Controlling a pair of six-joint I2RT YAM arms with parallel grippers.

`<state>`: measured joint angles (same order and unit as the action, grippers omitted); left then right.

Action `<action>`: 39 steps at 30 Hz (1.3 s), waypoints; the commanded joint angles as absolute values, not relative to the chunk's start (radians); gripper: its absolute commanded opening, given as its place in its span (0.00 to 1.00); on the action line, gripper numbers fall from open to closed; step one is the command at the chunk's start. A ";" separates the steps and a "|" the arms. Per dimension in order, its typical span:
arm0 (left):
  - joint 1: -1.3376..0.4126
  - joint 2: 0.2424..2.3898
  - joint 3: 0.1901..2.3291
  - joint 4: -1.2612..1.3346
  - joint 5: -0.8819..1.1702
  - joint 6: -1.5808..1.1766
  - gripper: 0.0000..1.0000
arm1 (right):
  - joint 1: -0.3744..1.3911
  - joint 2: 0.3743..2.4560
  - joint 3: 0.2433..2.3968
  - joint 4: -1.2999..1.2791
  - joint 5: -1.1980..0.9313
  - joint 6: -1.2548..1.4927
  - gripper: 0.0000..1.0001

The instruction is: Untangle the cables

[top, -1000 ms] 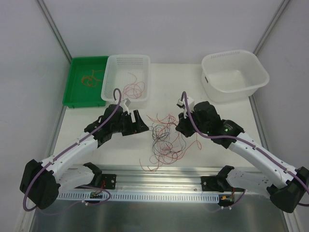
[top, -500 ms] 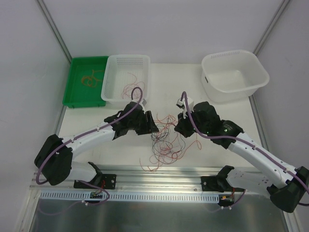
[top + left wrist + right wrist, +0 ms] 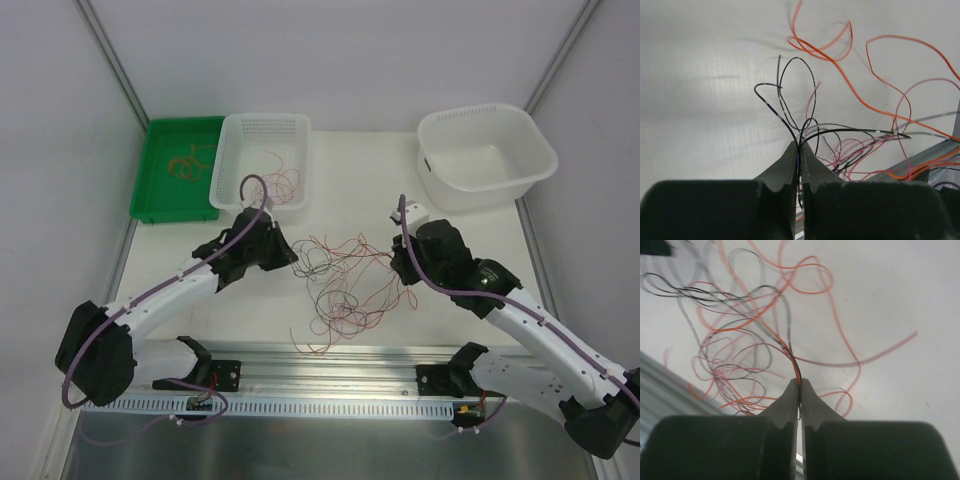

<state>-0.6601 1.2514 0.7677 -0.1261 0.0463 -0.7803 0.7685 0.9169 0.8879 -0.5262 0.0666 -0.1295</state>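
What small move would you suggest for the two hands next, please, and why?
I would probably draw the two hands slowly apart. The left hand is shut on a black wire and the right hand on an orange wire, while the tangle lies knotted between them, so gentle tension may loosen the loops.

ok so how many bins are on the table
3: a green tray at the far left, a white mesh basket right beside it, and a white tub at the far right. None looks hidden.

No writing, label, brand or number can be read — in any view.
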 commanded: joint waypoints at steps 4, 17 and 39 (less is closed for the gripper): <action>-0.453 1.011 0.704 -0.296 -0.051 -0.703 0.00 | 0.600 0.821 0.897 -0.696 0.327 -0.037 0.01; -0.321 0.807 0.952 -0.624 -0.331 -0.505 0.00 | 0.381 0.799 1.132 -0.854 0.520 0.038 0.01; -0.402 0.848 0.815 -0.534 0.201 -0.520 0.00 | 0.667 0.948 0.946 -0.529 0.009 0.026 0.63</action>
<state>-0.3779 0.8509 0.8272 -0.5804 0.1387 -0.5125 0.5961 0.9508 0.8837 -0.6544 0.0673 0.0566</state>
